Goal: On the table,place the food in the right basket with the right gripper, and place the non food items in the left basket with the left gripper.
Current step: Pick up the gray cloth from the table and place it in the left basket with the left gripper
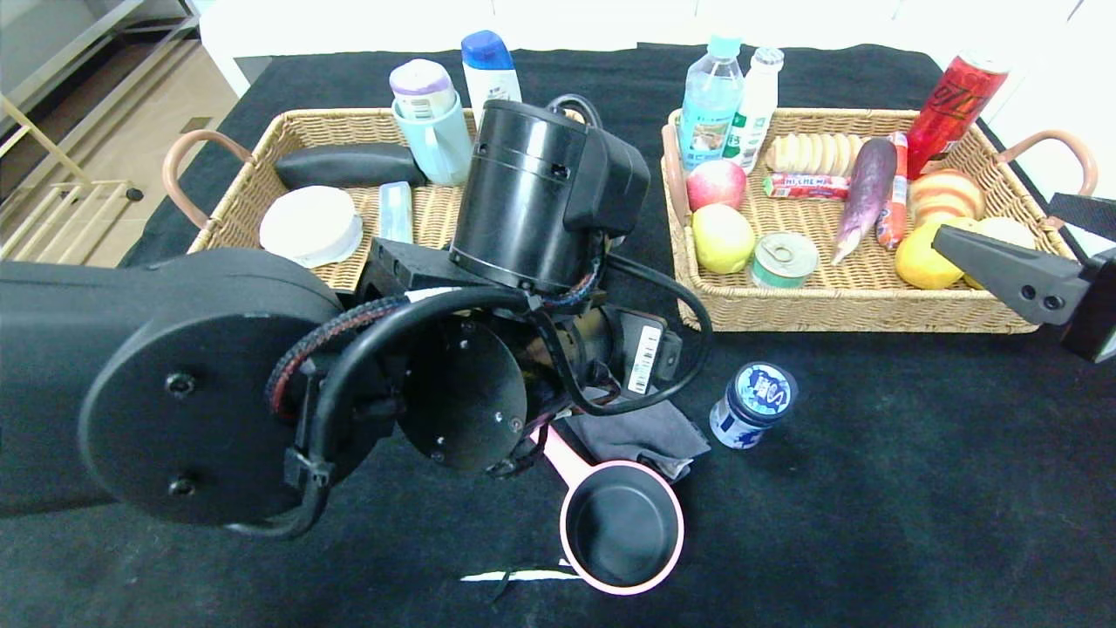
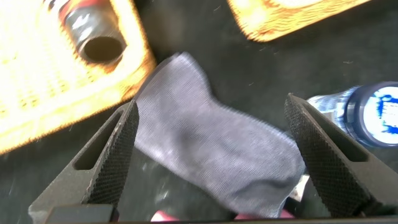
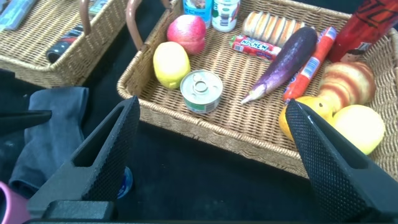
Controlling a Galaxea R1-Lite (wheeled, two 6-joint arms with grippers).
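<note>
Now your left hand [image 2: 211, 155] hangs released, fingers either side of the cloth [image 2: 211, 155] on the worktop [image 1: 915, 488] between pan [image 1: 621, 527] and left basket [image 1: 261, 187]: descend, clench. Right hand [image 3: 211, 155], released, hovers by the right basket [image 1: 872, 305]; jar [image 1: 753, 405] awaits.

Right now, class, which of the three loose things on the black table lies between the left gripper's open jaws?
The grey cloth. The left gripper straddles it, while the pink saucepan and blue jar lie outside.
</note>
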